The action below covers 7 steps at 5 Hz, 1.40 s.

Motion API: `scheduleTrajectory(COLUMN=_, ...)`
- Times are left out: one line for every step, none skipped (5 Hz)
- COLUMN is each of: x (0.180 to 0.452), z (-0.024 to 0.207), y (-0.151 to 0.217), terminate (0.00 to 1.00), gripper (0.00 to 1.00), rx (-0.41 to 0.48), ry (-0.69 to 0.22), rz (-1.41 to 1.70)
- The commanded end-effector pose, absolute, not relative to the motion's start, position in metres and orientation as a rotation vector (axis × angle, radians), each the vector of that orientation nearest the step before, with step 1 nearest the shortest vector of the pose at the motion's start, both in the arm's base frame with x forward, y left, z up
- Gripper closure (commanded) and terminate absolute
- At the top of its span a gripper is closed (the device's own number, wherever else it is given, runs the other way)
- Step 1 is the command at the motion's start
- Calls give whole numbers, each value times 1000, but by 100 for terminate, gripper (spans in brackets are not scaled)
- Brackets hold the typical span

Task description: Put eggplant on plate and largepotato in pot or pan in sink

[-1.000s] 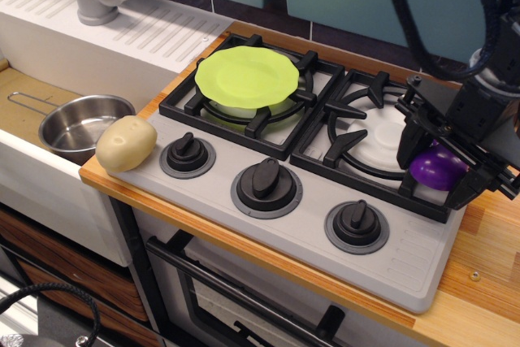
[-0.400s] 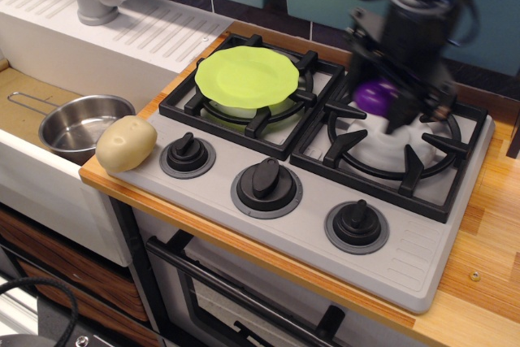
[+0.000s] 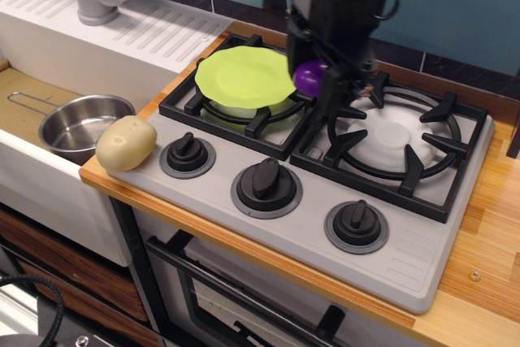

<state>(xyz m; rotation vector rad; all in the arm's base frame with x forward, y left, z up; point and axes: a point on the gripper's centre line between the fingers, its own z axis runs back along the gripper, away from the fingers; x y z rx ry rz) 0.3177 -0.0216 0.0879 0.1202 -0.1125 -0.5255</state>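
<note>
Black gripper [image 3: 313, 79] pinching the purple eggplant [image 3: 308, 77], up in the air by the right edge of the green plate [image 3: 244, 76], largepotato [image 3: 126, 143] on the counter corner, beside the steel pot [image 3: 77, 125] in the sink [image 3: 32, 95]

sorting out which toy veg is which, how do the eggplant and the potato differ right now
The eggplant is glossy purple; the largepotato is pale beige-yellow and matte. The eggplant is held in the claw, up off the stove beside the lime-green plate; the largepotato lies free on the wooden counter corner next to the steel pot. The largepotato shows whole and looks bigger; the eggplant is partly hidden by the claw. Both are smooth, rounded toy vegetables.
</note>
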Motion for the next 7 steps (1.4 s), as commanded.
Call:
scheduleTrajectory(x=324, z=119, y=3, terminate=0, gripper=100, rx=133, ry=-235, rz=-572)
scheduleTrajectory(x=348, z=111, y=7, terminate=0, gripper=100, rx=122, ry=-257, rz=-588)
scheduleTrajectory(x=366, z=104, y=21, terminate=0, gripper=100, rx=115, ry=-276, rz=-632)
scheduleTrajectory(x=378, z=103, y=36, terminate=0, gripper=100, rx=117, ry=-285, rz=-674)
scheduleTrajectory(x=386, z=104, y=45, terminate=0, gripper=100, rx=127, ry=-274, rz=-680)
scheduleTrajectory(x=386, z=108, y=50, terminate=0, gripper=100, rx=136, ry=-248, rz=-672)
scheduleTrajectory(x=381, z=113, y=51, terminate=0, gripper=100, rx=144, ry=-232, rz=-656)
